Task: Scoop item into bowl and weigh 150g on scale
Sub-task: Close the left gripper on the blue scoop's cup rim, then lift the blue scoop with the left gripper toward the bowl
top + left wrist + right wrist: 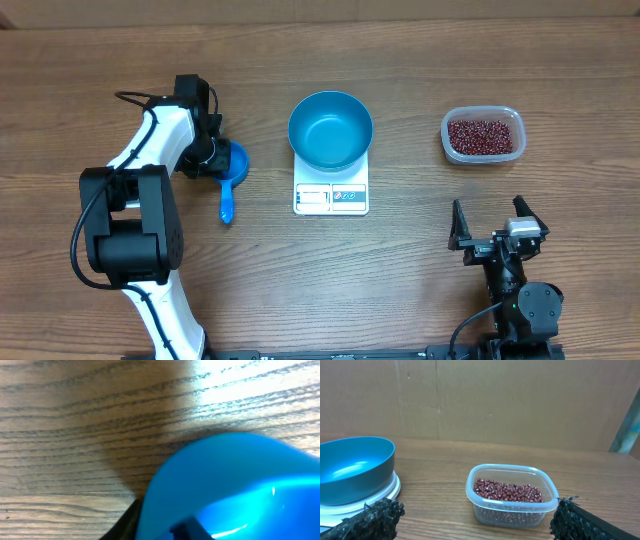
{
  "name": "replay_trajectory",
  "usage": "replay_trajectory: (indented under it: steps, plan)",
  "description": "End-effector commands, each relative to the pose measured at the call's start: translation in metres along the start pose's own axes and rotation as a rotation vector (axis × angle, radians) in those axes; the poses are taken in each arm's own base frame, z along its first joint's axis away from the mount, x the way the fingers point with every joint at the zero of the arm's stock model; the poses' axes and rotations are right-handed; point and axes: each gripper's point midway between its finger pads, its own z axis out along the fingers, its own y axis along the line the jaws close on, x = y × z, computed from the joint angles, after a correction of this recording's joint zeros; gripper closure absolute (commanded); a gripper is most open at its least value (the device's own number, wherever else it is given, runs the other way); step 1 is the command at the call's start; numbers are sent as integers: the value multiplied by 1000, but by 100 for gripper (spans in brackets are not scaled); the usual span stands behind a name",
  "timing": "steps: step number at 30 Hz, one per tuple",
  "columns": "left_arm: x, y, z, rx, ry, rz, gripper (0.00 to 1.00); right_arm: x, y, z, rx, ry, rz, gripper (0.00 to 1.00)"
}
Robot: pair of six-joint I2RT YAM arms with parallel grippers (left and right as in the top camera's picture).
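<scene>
Left hand (218, 155) sits at the cup of the blue scoop (236, 163), left of centre in the overhead view. Whether it has clamped on cannot be told from here. Right hand (497, 222), lower right, is spread wide and empty. Bowl (330, 130) stands on the scale (331, 198) at centre, with nothing in it. Beans (484, 136) all lie in the clear tub (446, 128), upper right.

Left wrist view: scoop (235, 485) fills the lower right, a dark finger (125, 527) at its edge, bare bench (75, 425) above. The grip is not readable.

Right wrist view: bowl (355, 467) on the scale (390, 492) at left, inside bare. Tub (510, 467) at centre, with beans (507, 491) in a shallow heap.

Judgement: very early. No beans scooped or weighed yet; the whole transfer is left.
</scene>
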Motion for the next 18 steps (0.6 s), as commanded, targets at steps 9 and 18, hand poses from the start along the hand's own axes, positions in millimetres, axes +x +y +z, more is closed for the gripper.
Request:
replay_trajectory:
  steps: [9, 18]
  plan:
    - [-2, 3, 3, -6, 4, -1, 96, 1, 1, 0, -3, -6, -8, 0]
    - [1, 3, 1, -6, 17, -13, 96, 1, 1, 0, -3, -6, -8, 0]
